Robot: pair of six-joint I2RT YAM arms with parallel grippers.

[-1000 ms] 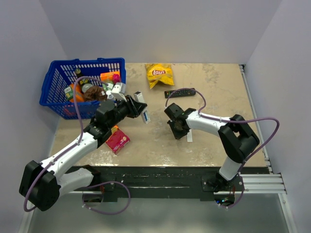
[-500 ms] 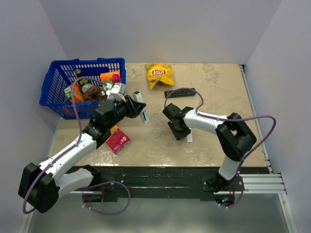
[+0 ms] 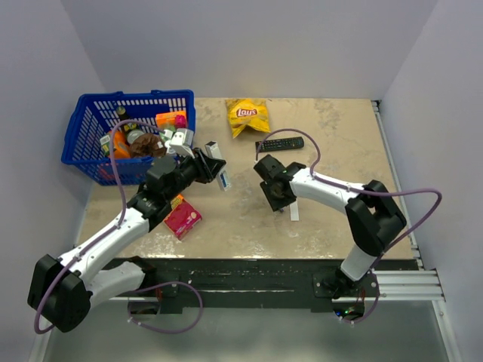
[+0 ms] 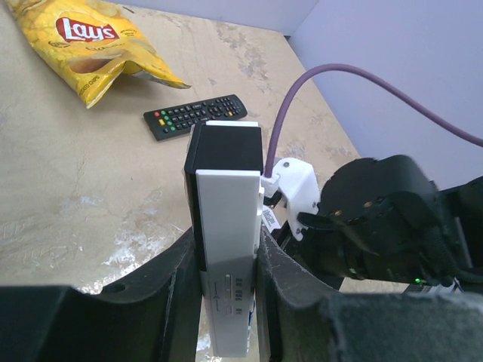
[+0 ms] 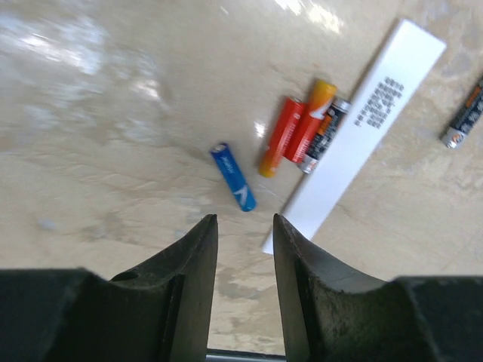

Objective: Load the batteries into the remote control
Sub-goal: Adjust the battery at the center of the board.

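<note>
- Under the right gripper [image 5: 243, 226], the batteries lie loose on the table [image 5: 98, 113]. A blue battery [image 5: 233, 177] sits by itself, and two orange batteries [image 5: 290, 136] lie side by side. One dark battery [image 5: 326, 139] touches the white strip [image 5: 362, 124], and another dark one [image 5: 462, 117] lies beyond the strip.
- That gripper's fingers stand slightly apart with nothing between them, just short of the blue battery.
- The left gripper [image 4: 225, 260] pinches the white remote [image 4: 225, 188] by its long edges and holds it off the table, near the middle.
- The batteries are probably light, hard, smooth and round, so they may roll or squirt out of a pinch.
- The best hold looks to be across the middle of the barrel, with the fingers square to its length.
- The blue battery seems the easiest pick, since nothing crowds it.
- The remote looks like stiff, light plastic, and gripping its sides leaves its face free. Whether the battery bay is open cannot be told.
- The table is tan, mottled, hard and glossy, so it would do little to stop a rolling battery.
- A black remote [image 4: 196, 117], a chip bag [image 4: 90, 45], a blue basket [image 3: 83, 128] and a red box [image 3: 183, 217] lie off to the sides.
- The two arms work close together, so elbow room is tight.
</note>
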